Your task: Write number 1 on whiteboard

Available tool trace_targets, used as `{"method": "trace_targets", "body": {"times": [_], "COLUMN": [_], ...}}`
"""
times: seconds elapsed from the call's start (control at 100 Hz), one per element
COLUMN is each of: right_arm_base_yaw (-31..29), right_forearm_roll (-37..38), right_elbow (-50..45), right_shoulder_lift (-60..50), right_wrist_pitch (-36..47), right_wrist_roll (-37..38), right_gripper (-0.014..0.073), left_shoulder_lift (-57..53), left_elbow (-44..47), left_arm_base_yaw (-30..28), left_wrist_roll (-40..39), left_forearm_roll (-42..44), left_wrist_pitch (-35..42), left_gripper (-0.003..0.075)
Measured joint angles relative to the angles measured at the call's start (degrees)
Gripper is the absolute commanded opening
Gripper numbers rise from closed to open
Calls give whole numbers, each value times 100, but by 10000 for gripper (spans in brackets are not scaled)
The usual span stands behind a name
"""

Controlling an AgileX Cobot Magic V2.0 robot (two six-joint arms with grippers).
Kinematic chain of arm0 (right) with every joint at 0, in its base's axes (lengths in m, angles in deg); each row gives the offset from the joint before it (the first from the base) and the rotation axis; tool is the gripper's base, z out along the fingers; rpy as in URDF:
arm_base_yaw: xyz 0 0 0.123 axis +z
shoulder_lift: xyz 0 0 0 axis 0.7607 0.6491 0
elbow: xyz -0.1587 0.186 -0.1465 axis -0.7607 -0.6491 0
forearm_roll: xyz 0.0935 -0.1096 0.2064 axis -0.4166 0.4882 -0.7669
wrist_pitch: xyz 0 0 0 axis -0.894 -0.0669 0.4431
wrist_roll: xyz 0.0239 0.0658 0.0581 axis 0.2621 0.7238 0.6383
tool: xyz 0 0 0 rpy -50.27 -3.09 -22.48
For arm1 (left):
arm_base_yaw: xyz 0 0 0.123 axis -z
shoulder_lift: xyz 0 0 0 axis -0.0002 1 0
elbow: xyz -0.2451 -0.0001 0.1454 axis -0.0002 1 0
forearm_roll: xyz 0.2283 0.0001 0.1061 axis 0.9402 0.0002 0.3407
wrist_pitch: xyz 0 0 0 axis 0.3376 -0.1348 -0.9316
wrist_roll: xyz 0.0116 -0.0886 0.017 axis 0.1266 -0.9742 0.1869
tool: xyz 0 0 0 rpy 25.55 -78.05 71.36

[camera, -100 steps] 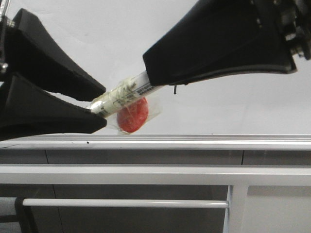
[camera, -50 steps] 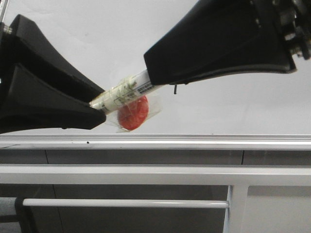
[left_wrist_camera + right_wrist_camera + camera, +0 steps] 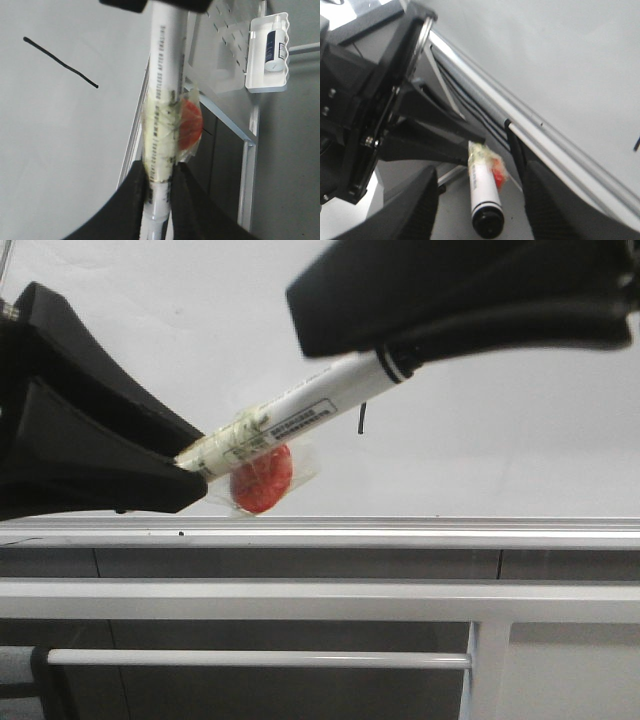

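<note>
Change: your right gripper has lifted off the pen, fingers spread wide (black rear end now bare).
Left gripper: clenched on the pen's taped part.
Number 1: on the whiteboard, at the pen's 3 o'clock.
Edges: rail just below at 6; open board toward 3.

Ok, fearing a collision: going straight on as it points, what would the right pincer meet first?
Probably the marker, between the open fingers of the right pincer; the left pincer holding it lies just beyond.
</note>
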Motion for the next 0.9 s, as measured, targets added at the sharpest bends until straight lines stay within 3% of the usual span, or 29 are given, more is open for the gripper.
{"method": "trace_targets", "body": {"times": [0.3,0.41,0.54,0.9], "right_arm_base_yaw": [0,0,0,0], "right_forearm_roll": [0,0,13,260], "right_elbow": [0,0,-51,-358], "right_shoulder_lift": [-944,-1274,-1588,-2074], "right_wrist_pitch": [203,220,220,31], "right_wrist_roll": [-184,-193,-193,-206], "right_gripper": [370,216,-71,-60], "left_shoulder_lift": [0,0,-142,-1340], "left_elbow": [0,0,24,587], "left_arm_base_yaw": [0,0,0,0], "left_wrist_roll": [-194,-399,-812,-2005], "left_forearm_roll": [-202,-337,-366,-376], "left_wrist_pitch": [-22,-22,121,197], "left_gripper": [-20,-20,-21,-21]}}
